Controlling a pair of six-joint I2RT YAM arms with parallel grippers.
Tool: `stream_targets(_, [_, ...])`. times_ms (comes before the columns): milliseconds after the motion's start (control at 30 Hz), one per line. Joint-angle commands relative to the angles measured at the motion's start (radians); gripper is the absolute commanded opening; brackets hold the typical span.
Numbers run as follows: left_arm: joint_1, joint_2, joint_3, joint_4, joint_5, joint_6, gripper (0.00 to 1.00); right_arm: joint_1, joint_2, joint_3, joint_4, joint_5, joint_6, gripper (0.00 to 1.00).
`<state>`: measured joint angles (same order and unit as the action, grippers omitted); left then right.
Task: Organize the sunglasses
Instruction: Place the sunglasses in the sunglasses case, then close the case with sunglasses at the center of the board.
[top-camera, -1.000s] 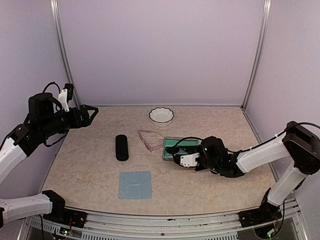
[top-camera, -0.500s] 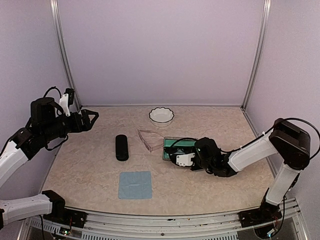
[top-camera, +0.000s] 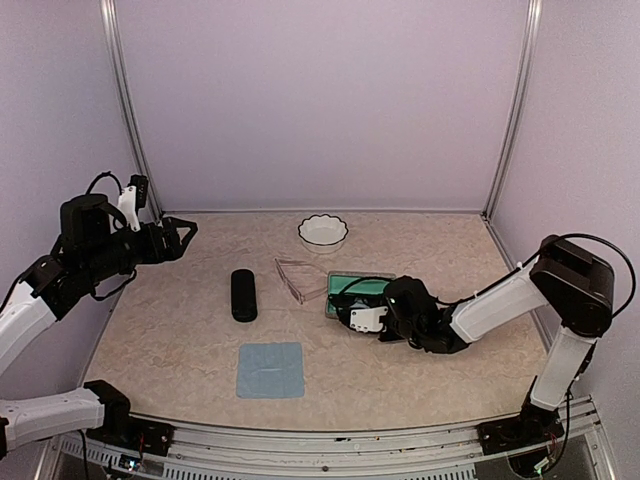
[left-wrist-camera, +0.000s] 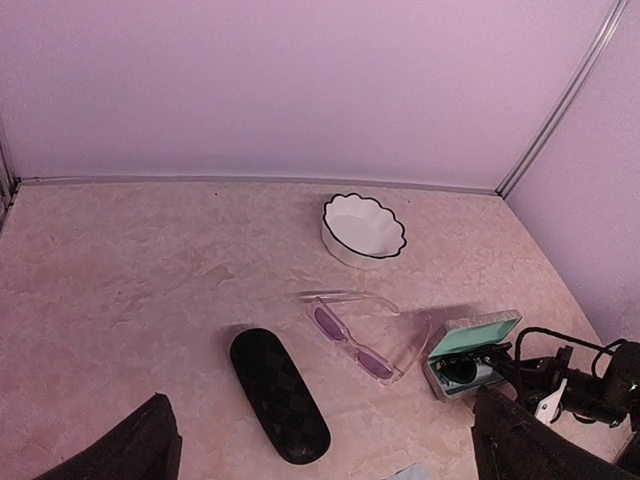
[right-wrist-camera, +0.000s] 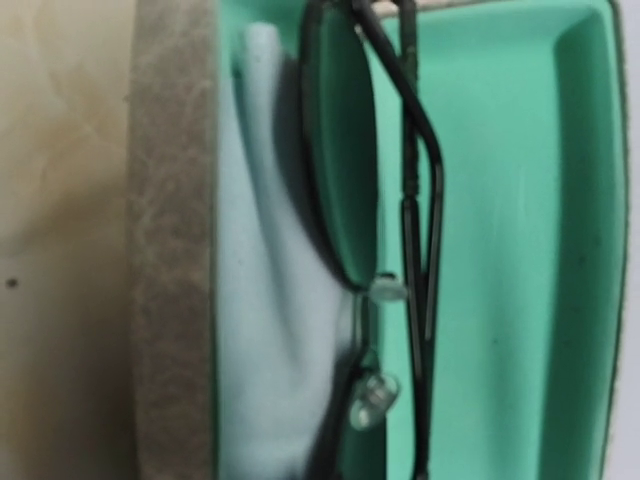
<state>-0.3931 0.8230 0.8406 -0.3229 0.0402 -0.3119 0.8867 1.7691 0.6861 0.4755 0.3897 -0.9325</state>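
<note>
The round dark wire sunglasses (right-wrist-camera: 340, 160) lie folded in the open grey speckled case (right-wrist-camera: 170, 250) with teal lining, against a pale blue cloth (right-wrist-camera: 270, 300); they also show in the left wrist view (left-wrist-camera: 460, 371). The pale pinkish-clear sunglasses (top-camera: 300, 278) lie unfolded on the table just left of that case (top-camera: 372, 287), and appear in the left wrist view (left-wrist-camera: 360, 335). My right gripper (top-camera: 348, 303) is low at the case's front, right over the dark glasses; its fingers are out of its own wrist view. My left gripper (top-camera: 185, 232) is open, raised at the far left.
A black oblong glasses case (top-camera: 243, 294) lies left of the pink pair. A blue cloth (top-camera: 271, 369) lies flat near the front. A white scalloped bowl (top-camera: 323, 231) stands at the back. Lilac walls enclose the table on three sides.
My right gripper has pushed left and farther into the open case. My left arm lowered slightly, then held still.
</note>
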Motion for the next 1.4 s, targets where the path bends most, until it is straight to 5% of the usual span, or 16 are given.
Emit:
stream_targets(0, [0.008, -0.005, -0.007, 0.025, -0.003, -0.001, 0.99, 0.024, 0.009, 0.019, -0.016, -0.003, 0.019, 0.05])
stream_targets(500, [0.008, -0.016, -0.016, 0.034, -0.001, -0.008, 0.99, 0.042, -0.119, -0.003, -0.083, -0.011, 0.040, 0.23])
stream_targets(867, [0.009, -0.004, -0.012, 0.047, 0.013, -0.006, 0.99, 0.037, -0.352, -0.051, -0.175, -0.146, 0.171, 0.31])
stream_targets(1033, [0.010, 0.008, -0.009, 0.055, 0.021, -0.008, 0.99, -0.004, -0.420, 0.038, -0.285, -0.186, 0.368, 0.31])
stream_targets(1233, [0.010, 0.015, -0.013, 0.058, 0.020, -0.008, 0.99, -0.091, -0.400, 0.198, -0.413, -0.094, 0.823, 0.29])
stream_targets(1367, [0.010, 0.015, -0.021, 0.063, 0.019, -0.009, 0.99, -0.180, -0.323, 0.326, -0.526, -0.258, 1.027, 0.26])
